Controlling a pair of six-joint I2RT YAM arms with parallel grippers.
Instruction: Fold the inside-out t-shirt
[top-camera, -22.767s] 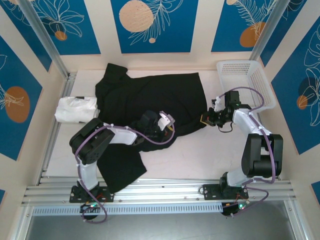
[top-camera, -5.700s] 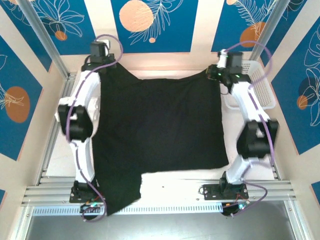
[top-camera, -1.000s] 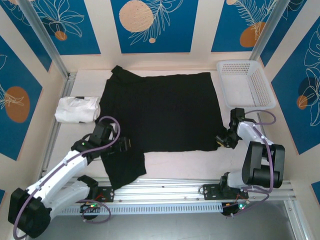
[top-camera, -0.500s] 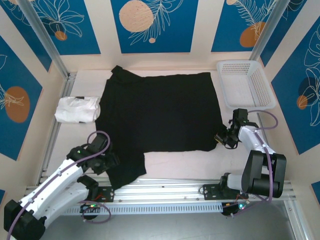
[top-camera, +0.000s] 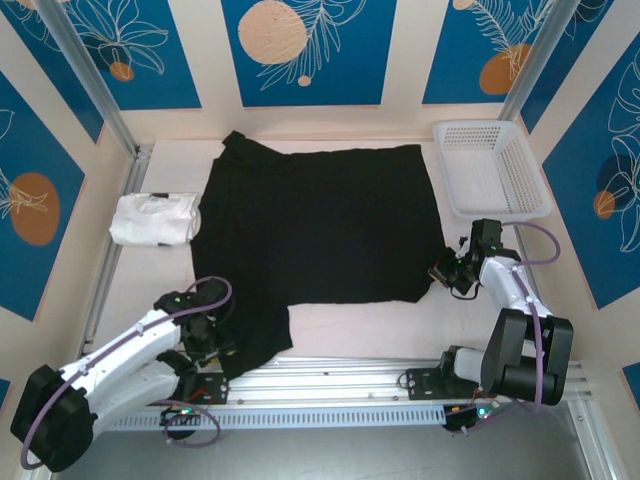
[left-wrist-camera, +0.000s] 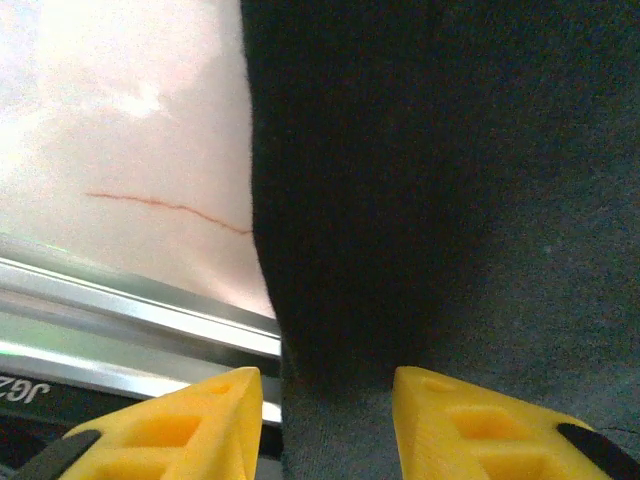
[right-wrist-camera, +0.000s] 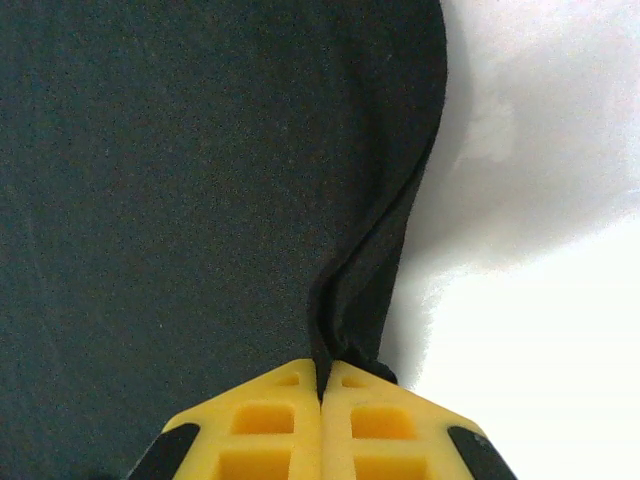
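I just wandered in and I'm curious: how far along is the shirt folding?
Done: the black t-shirt lies spread out on the table. In hand: the right claw pinches its near right corner; the left claw straddles its near left edge, jaws apart. Left: every fold.

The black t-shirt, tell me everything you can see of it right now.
The t-shirt is plain black soft cloth, no print showing, spread mostly flat across the table. A sleeve pokes out at its far left corner, and a flap at the near left reaches the front rail. The right hand is shut on a pinched ridge at its near right edge. The left hand has its fingers apart over the flap's edge. A white folded garment lies beside its left edge.
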